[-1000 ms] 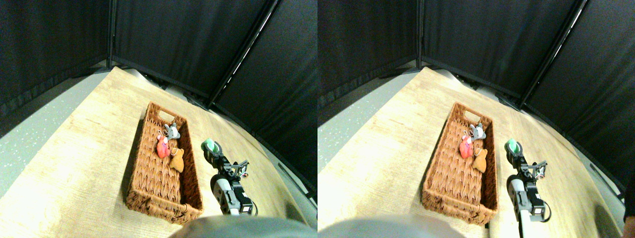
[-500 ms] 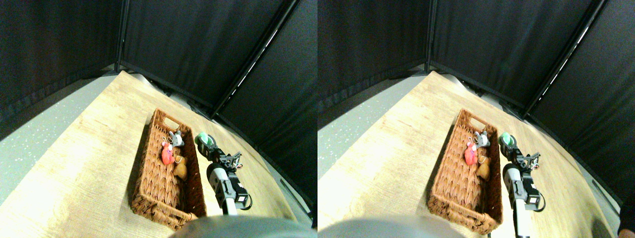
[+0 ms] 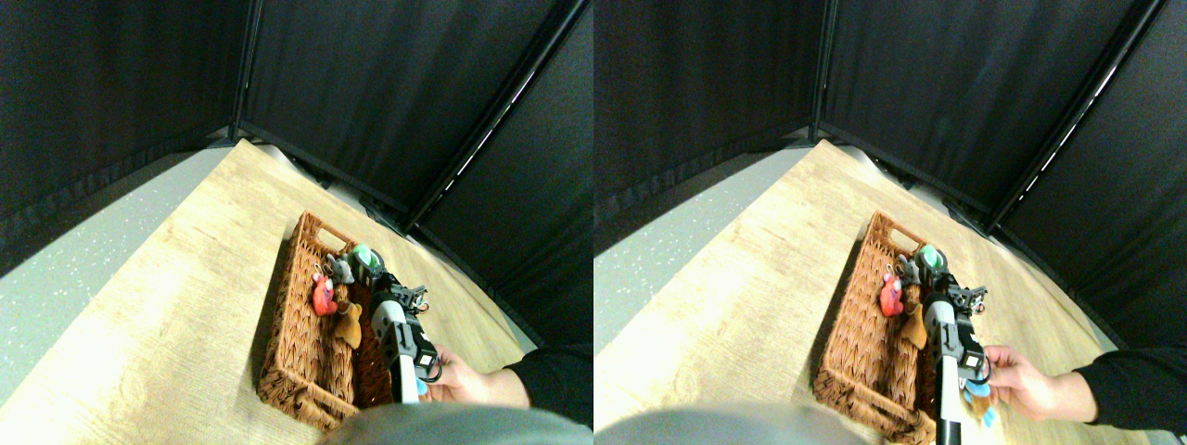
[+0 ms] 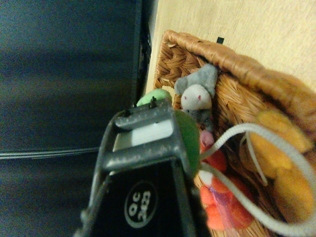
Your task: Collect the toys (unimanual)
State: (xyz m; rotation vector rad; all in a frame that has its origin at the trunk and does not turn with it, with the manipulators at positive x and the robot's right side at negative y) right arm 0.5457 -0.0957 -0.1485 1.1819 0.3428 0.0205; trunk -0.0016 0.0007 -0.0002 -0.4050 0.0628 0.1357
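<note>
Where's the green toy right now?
In the stereo view the green toy sits at the right gripper, over the basket's far right corner, beside the grey toy.

- A brown wicker basket lay lengthwise on the tabletop, a cut-out handle slot in its far end wall.
- The tabletop was of pale wood grain, and it ran back toward a corner.
- A grey speckled floor showed along one side of the tabletop.
- Black curtain panels stood behind, joined at dark upright poles.
- A person's black sleeve came in from the right edge, near the basket's nearer end.
- A small dark mark, perhaps a tag, sat on the wood just beside the basket's rim.
</note>
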